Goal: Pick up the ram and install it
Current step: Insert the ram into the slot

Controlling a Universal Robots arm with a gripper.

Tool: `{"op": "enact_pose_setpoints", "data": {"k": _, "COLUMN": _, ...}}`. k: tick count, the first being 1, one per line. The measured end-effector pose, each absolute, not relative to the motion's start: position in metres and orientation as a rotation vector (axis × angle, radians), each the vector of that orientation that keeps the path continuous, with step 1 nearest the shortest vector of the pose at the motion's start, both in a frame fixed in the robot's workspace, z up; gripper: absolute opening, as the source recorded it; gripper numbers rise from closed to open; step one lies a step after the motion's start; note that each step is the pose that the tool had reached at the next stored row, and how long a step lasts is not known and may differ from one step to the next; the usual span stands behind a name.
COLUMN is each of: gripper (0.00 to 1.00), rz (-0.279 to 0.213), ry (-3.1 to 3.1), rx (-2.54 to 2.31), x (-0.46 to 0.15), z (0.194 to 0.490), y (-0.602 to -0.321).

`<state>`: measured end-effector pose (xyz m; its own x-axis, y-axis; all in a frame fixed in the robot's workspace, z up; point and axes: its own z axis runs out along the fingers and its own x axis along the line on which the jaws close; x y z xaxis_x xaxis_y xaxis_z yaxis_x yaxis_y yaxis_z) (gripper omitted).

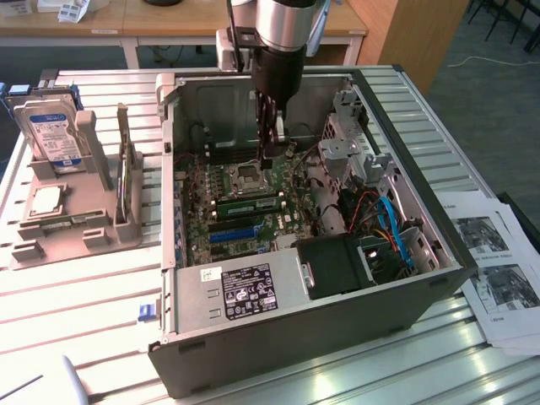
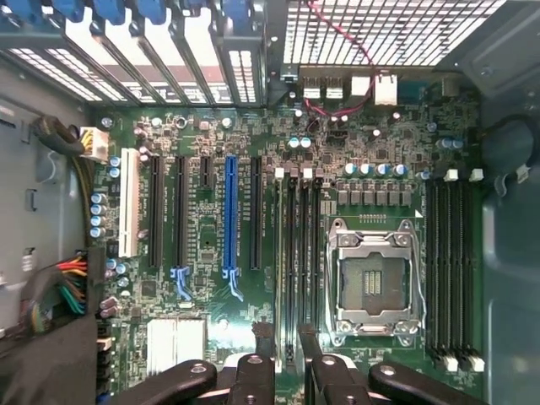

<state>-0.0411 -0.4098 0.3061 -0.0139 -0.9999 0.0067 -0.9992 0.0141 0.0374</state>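
On the exterior view I had the open computer case (image 1: 295, 312) sitting on the slatted table (image 1: 84, 295), with the arm reaching down into it. The hand (image 1: 272, 156) hung above the green board, over its far part near the processor socket (image 1: 248, 175). The ram (image 1: 253, 205) sat low in the case as a green stick with a pale label. It lay across the board between the socket and the blue slot (image 1: 232, 234), apart from the hand. Off to the exterior view's left, a grey rack (image 1: 67, 228) held a hard drive (image 1: 55, 131) upright. Printed papers (image 1: 498, 278) lay at the exterior view's right.

On the wrist view I looked straight down at the board. The hand (image 2: 287, 342) was spread, and its dark fingers (image 2: 263, 342) stood apart with nothing pinched between them. Black memory slots showed through the gap. The socket (image 2: 371, 278) lay to one side of those slots, and the blue slot (image 2: 229, 219) lay to the other.
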Motion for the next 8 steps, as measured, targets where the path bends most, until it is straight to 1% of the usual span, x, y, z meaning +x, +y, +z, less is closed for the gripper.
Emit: {"op": "enact_pose_setpoints", "data": {"k": 8, "gripper": 0.25, "rz": -0.034, "ry": -2.215, "rx": 2.184, "x": -0.041, "z": 0.324, "y": -0.410}}
